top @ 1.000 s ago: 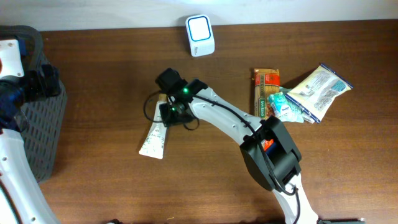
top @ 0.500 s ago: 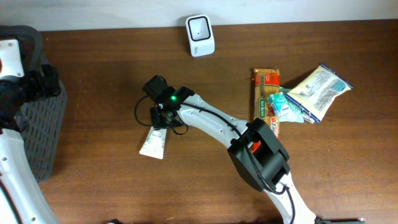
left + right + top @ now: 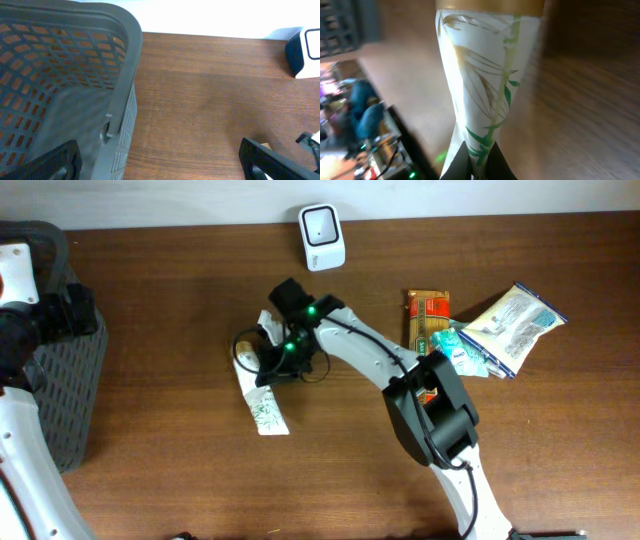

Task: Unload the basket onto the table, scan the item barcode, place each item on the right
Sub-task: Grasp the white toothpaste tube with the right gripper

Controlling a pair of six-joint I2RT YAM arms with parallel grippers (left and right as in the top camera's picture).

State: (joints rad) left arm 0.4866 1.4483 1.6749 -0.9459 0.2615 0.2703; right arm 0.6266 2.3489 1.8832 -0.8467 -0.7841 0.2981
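Observation:
The item is a white tube [image 3: 262,402] printed with green leaves, angled on the brown table left of centre. My right gripper [image 3: 274,346] is shut on it partway along. In the right wrist view the tube [image 3: 485,75] runs away from my right gripper [image 3: 479,162], whose dark fingers pinch it partway along, and its gold cap [image 3: 490,5] is at the far end. The white barcode scanner [image 3: 322,237] stands at the back edge. My left gripper [image 3: 160,165] hangs open beside the grey basket [image 3: 60,75], holding nothing. No barcode shows.
The grey mesh basket [image 3: 70,395] sits at the table's left edge under my left arm. At the right lie an orange pasta pack [image 3: 428,320], a teal packet [image 3: 462,352] and a clear bag [image 3: 515,325]. A black cable loops by the right wrist.
My right gripper closed onto the tube and shifted slightly. The tube swung round, its free end now pointing to the lower right. The left arm stayed still.

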